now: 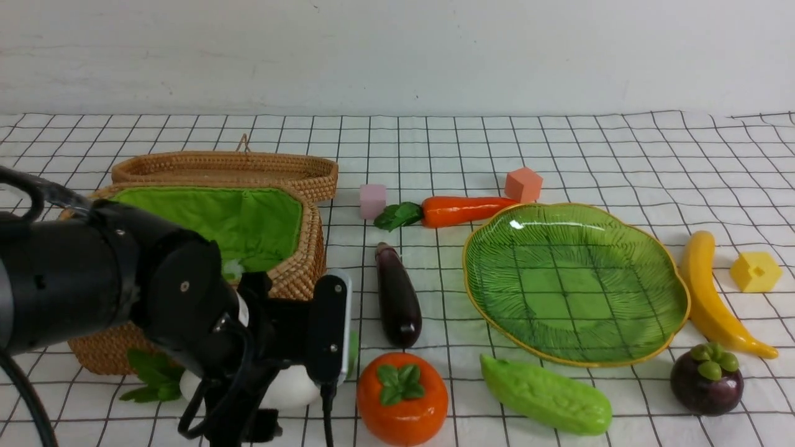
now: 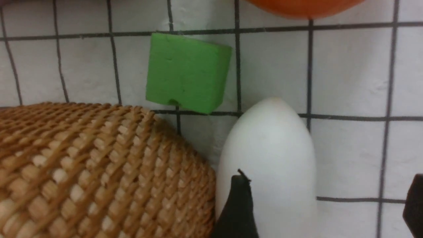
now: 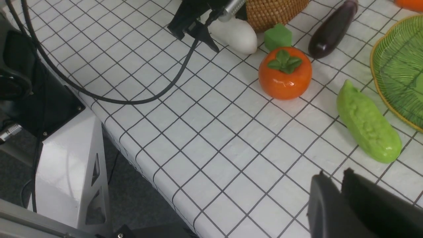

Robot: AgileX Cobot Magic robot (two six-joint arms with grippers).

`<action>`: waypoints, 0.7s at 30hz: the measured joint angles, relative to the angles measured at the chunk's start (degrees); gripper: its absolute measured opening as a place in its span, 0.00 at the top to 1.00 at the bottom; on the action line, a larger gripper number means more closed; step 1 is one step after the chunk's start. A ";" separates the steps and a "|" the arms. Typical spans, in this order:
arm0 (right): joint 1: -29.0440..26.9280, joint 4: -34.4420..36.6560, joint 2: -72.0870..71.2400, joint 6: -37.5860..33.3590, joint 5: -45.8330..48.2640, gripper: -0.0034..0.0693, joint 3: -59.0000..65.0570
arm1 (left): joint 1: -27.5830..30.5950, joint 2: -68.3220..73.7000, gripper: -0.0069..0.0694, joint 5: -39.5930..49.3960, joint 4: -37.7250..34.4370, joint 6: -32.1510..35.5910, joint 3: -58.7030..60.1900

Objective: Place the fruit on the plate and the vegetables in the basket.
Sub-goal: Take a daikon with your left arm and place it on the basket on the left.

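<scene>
Left gripper (image 2: 328, 180), spread astride the radish (image 2: 267, 148), sits off-centre; closing may squirt it out. The basket (image 2: 99, 165) just beside could snag it.

no readable text, labels, numbers anywhere

White grid-cloth table (image 1: 559, 143) carries basket (image 1: 299, 279), lid (image 1: 248, 167), plate (image 1: 571, 279), carrot (image 1: 466, 210), eggplant (image 1: 397, 298), gourd (image 1: 546, 394), radish (image 1: 295, 386), persimmon (image 1: 402, 397), banana (image 1: 708, 298), mangosteen (image 1: 707, 377) and cubes (image 1: 523, 184)

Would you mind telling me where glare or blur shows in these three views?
Front view: sharp, even light, a white glare streak on the plate. Left wrist view: the basket weave is soft near the lens. Right wrist view: clear, small highlights on the glossy persimmon.
</scene>
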 joint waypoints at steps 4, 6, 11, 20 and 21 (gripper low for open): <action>0.00 0.00 0.00 0.00 0.00 0.82 0.00 | 0.00 1.56 0.14 -2.84 4.12 0.05 -0.06; 0.00 0.00 0.00 0.00 0.00 0.82 0.00 | 0.00 1.87 0.15 -2.84 4.45 0.13 -0.19; 0.00 0.12 0.00 0.00 0.00 0.82 0.00 | 0.00 3.46 0.15 -2.68 5.01 0.18 -0.31; 0.00 1.43 0.00 -0.02 0.00 0.81 0.00 | 0.00 6.11 0.15 -1.34 5.83 0.20 -0.93; 0.00 1.43 0.00 -0.02 0.00 0.81 0.00 | 0.00 6.11 0.16 -1.06 6.04 0.26 -0.99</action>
